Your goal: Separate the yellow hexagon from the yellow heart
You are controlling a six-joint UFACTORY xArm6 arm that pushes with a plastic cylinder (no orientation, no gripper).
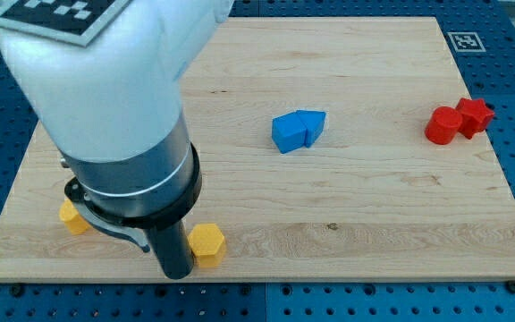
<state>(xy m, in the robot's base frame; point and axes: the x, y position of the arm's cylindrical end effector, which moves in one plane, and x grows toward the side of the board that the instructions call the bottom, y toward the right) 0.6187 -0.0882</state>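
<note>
The yellow hexagon [207, 244] lies near the board's bottom edge, left of centre. My tip [173, 273] rests right against its left side. The yellow heart [72, 216] sits further to the view's left, partly hidden behind the arm's body; only its left part shows. The two yellow blocks are well apart, with my rod between them.
Two blue blocks [298, 130] touch each other at the board's middle. A red cylinder [442, 125] and a red star [475, 115] touch at the view's right edge. The arm's bulk hides the board's upper left, where the green block was.
</note>
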